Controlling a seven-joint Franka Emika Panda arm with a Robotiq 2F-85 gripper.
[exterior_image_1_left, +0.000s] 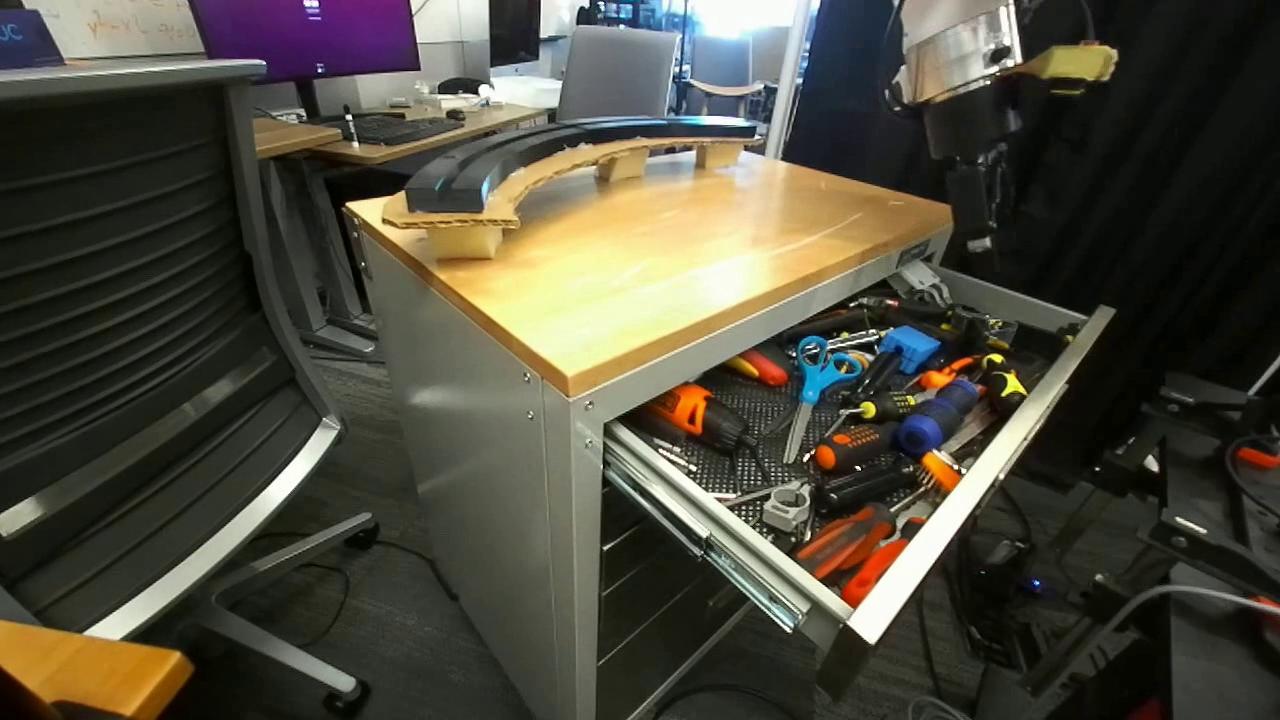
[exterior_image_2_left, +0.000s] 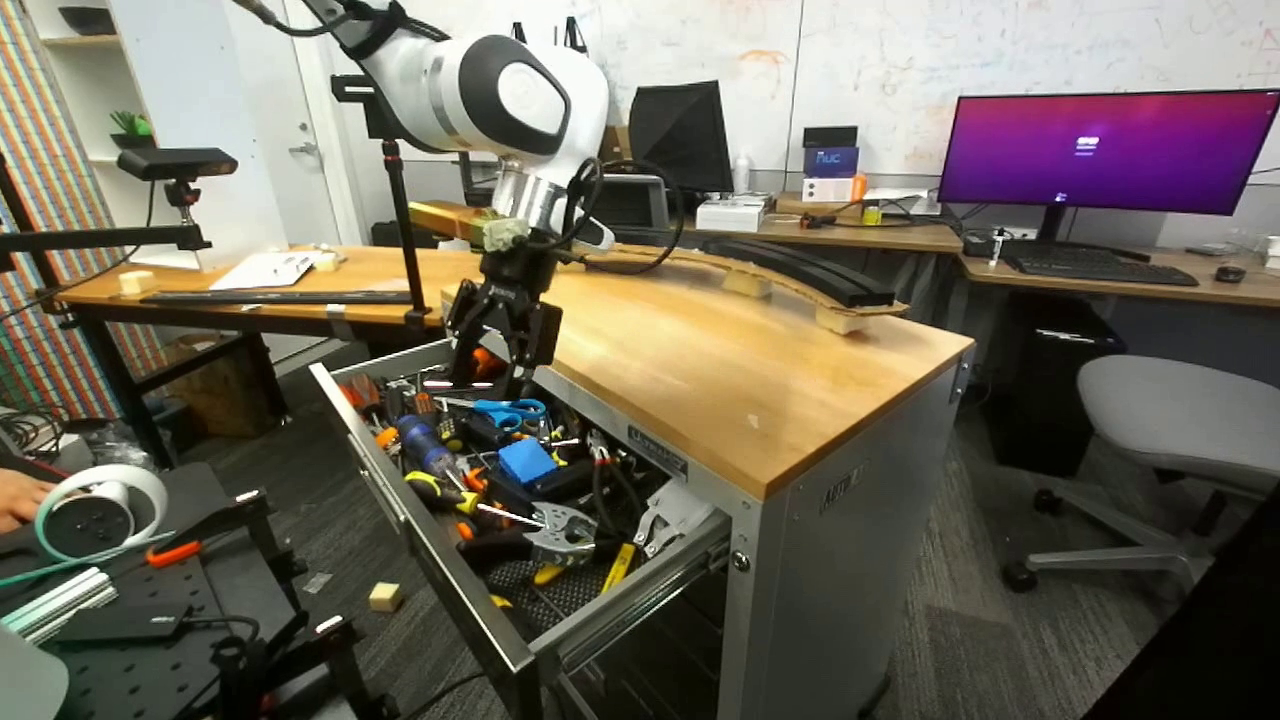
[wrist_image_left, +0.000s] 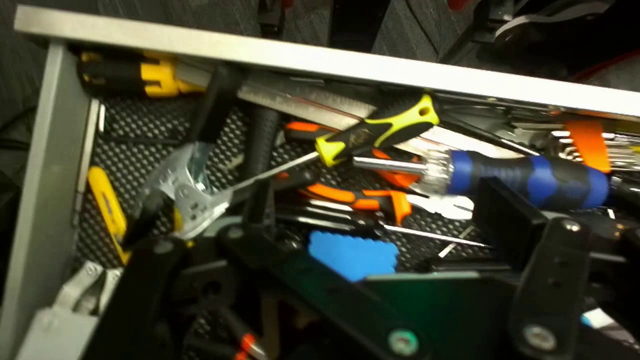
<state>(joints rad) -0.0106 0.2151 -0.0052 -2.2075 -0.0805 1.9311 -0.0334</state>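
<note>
One black two-fingered gripper (exterior_image_2_left: 490, 370) hangs above one pulled-out grey metal drawer (wrist_image_left: 320, 59) crowded with tools; the claw is released, its two black fingers (wrist_image_left: 510, 227) spread wide apart, and the tools lie below them; framed between the fingers in the wrist view is one bright blue block with a scalloped edge (wrist_image_left: 350, 255), which rests near the middle of the drawer; one pair of blue-handled scissors with steel blades (exterior_image_1_left: 818, 376) lies near the block; one thick blue-and-black handle with a metal shaft (wrist_image_left: 520, 177) lies nearer the front edge, partly hidden behind a finger in the wrist view; close to it are one yellow-and-black screwdriver (wrist_image_left: 380, 131) and one pair of orange-handled pliers (wrist_image_left: 330, 192); one slim yellow handle (wrist_image_left: 106, 200) lies near one end wall, and one yellow-and-black handle (wrist_image_left: 157, 79) fills the front corner there; one orange-and-black tool body (exterior_image_1_left: 688, 408) sits by the opposite end; on the one wooden cabinet top (exterior_image_1_left: 720, 270), one curved black track (exterior_image_1_left: 455, 183) follows the back edge on brown cardboard (exterior_image_1_left: 505, 203), with three pale blocks (exterior_image_1_left: 622, 165) showing under it in an exterior view; one purple-lit monitor (exterior_image_2_left: 1090, 150) and one black keyboard (exterior_image_2_left: 1100, 264) stand on the brown desk (exterior_image_2_left: 1220, 290) beyond.
</note>
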